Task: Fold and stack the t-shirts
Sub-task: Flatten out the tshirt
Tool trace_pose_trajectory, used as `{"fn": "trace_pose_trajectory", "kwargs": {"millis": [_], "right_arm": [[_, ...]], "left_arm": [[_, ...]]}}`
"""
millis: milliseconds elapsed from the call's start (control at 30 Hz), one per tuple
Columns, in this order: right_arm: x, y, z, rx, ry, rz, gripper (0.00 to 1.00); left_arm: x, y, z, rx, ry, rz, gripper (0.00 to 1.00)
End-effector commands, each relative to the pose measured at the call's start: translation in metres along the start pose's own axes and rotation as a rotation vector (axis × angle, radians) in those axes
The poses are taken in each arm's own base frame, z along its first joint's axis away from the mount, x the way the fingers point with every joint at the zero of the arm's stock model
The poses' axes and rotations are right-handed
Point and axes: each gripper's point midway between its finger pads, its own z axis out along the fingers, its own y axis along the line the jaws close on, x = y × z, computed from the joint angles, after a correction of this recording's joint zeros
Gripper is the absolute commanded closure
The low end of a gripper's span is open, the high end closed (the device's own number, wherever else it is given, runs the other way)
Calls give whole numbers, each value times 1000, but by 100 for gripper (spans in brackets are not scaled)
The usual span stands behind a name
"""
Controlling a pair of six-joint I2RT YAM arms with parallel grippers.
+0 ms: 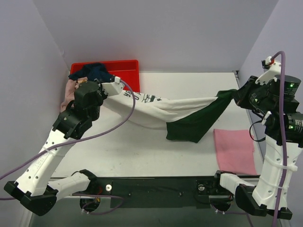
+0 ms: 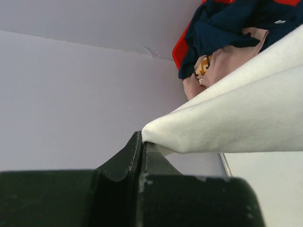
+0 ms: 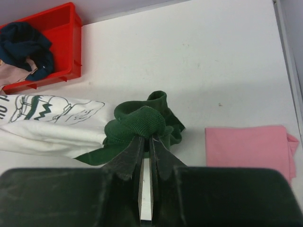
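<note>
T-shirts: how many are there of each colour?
white and green t-shirt: 1
bright pink t-shirt: 1
navy t-shirt: 1
dusty pink t-shirt: 1
Total: 4 showing; the red crate may hide more.

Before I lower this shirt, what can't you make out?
White and green t-shirt: print bunched in folds, top and right wrist views.
Red crate: left arm partly covers its contents, top view; tee count unclear.
Pink t-shirt: near edge behind the right gripper body, right wrist view.
</note>
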Motion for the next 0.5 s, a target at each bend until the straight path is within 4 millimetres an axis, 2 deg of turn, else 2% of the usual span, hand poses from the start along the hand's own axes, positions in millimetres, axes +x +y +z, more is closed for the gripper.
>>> {"fn": "trace_pose_trajectory", "kwargs": {"millis": [0, 133, 167, 200, 267, 300, 333, 367, 400, 433, 467], "right_arm": [[-14, 10, 10, -55, -4, 38, 100], [-27, 14, 23, -74, 13, 63, 100], [-33, 17, 18, -78, -3, 65, 100], [-29, 17, 16, -75, 16, 68, 100], [-37, 24, -6, -97, -38, 46, 100], [-44, 27, -19, -102, -82, 31, 100], [-49, 29, -34, -99, -128, 17, 100], [-60, 32, -51, -95, -190, -4, 100], [-71, 36, -72, -99, -261, -22, 100], [-75, 36, -81, -87, -292, -27, 100], [-82, 40, -99, -95, -350, -43, 100]], "left_arm": [[-7, 15, 1, -57, -28, -50, 100], [-9, 10, 8, -33, -21, -101, 100], [-8, 9, 6, -29, -16, -105, 100], [-7, 14, 3, -42, -19, -128, 100], [-6, 38, -7, -108, -12, -192, 100], [-9, 63, -18, -162, -34, -244, 100], [-9, 76, -23, -197, -30, -280, 100], [-14, 105, -38, -254, -65, -341, 100], [-16, 115, -43, -275, -78, -372, 100], [-19, 138, -58, -312, -113, -430, 100], [-21, 148, -65, -325, -136, -461, 100]]}}
